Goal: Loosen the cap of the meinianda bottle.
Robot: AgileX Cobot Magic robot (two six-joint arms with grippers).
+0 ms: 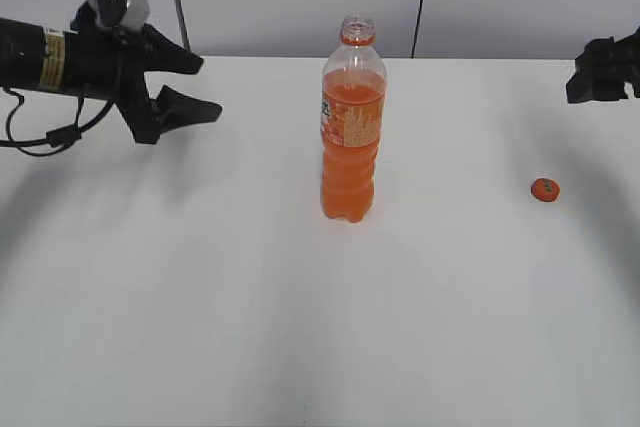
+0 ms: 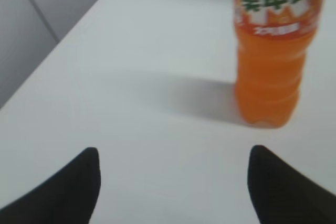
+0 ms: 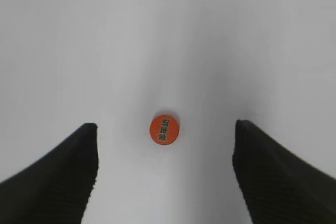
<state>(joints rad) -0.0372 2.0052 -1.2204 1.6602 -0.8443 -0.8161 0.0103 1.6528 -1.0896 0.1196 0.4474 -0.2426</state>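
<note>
The meinianda bottle (image 1: 351, 132) stands upright near the middle of the white worktop (image 1: 300, 327), clear plastic holding orange liquid, with a ribbed lower body, an orange label and an orange neck ring below its open mouth. The cap (image 1: 544, 189) is off, a small round orange disc lying flat on the worktop well apart to the bottle's right, its marked top facing up.

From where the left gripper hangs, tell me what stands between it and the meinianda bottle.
Nothing visible does. The left gripper hangs open off to the side of the meinianda bottle, with only bare table between them. The cap lies on the table far to the bottle's other side, below the right gripper.
</note>
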